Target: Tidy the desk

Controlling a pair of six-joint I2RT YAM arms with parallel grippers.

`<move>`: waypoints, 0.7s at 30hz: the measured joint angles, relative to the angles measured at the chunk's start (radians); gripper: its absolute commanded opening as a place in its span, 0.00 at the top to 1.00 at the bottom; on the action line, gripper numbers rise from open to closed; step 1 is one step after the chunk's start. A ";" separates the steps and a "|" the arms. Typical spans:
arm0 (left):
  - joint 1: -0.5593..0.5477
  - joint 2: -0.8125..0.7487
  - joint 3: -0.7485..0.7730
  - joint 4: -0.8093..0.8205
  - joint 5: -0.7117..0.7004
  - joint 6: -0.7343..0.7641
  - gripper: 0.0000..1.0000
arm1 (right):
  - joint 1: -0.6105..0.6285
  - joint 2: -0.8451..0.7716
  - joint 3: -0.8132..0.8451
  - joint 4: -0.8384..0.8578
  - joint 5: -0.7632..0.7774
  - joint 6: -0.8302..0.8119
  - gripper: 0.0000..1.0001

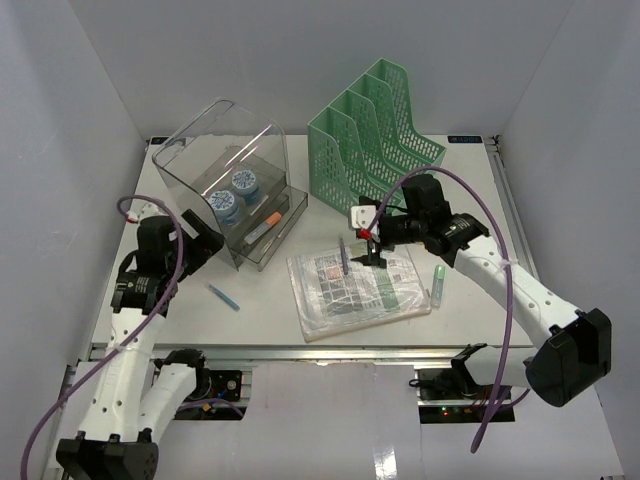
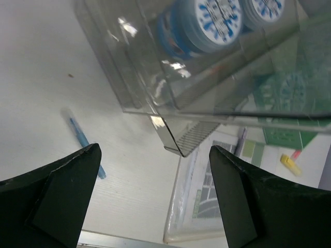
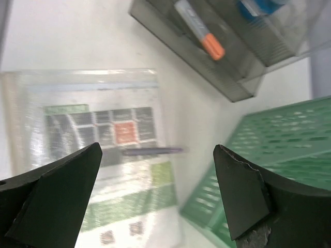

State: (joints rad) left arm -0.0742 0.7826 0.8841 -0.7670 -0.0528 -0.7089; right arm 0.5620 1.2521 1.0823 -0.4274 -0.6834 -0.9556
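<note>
Right arm (image 1: 510, 285) stretched over booklet (image 1: 360, 295) (jaws wide), pen (image 1: 344, 255) seemingly loose

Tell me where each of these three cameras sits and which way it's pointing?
Top external: high behind the arms, looking down on the desk; both arms show.
Left wrist: on the left arm, facing the clear organizer and blue pen; left pincer open.
Right wrist: on the right arm, facing down at the sleeved sheet and purple pen; right pincer open.
Shared: both wrist views catch the organizer and sheet.
</note>
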 measured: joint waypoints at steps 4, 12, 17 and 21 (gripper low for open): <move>0.171 -0.001 0.002 -0.009 0.053 0.017 0.03 | -0.055 -0.033 -0.098 -0.018 -0.117 0.044 0.05; 0.269 -0.053 -0.007 -0.054 -0.110 -0.061 0.07 | -0.151 -0.067 -0.184 -0.021 -0.235 0.057 0.06; 0.309 0.047 -0.048 -0.071 -0.299 -0.097 0.07 | -0.163 -0.067 -0.198 -0.021 -0.247 0.054 0.06; 0.426 0.202 -0.129 -0.044 -0.304 -0.085 0.07 | -0.184 -0.071 -0.211 -0.015 -0.277 0.057 0.06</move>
State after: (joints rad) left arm 0.3515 0.9845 0.7551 -0.8106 -0.3572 -0.7936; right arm 0.3776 1.1811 0.8717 -0.4422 -0.9600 -0.8987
